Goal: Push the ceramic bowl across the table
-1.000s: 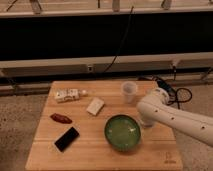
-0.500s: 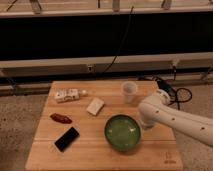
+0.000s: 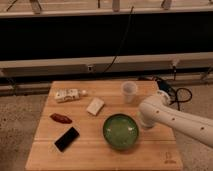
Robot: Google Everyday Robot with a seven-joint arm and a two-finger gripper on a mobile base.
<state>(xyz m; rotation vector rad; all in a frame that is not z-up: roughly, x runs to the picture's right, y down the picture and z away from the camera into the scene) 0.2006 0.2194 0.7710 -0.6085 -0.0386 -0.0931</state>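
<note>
The green ceramic bowl (image 3: 120,131) sits upright on the light wooden table (image 3: 90,152), right of centre and toward the front. It has a dark green rim and a paler inside. My white arm comes in from the right edge, and its gripper (image 3: 143,122) is down at the bowl's right side, close against the rim. The arm's bulky end hides the fingers.
A small white cup (image 3: 129,91) stands at the back right. A white block (image 3: 95,106), a pale packet (image 3: 67,95), a red item (image 3: 60,118) and a black phone (image 3: 66,138) lie left of the bowl. A dark logo (image 3: 170,157) marks the front right corner.
The arm has lowered slightly at the bowl's right rim. The bowl has shifted slightly left, and the other items stay where they were.
</note>
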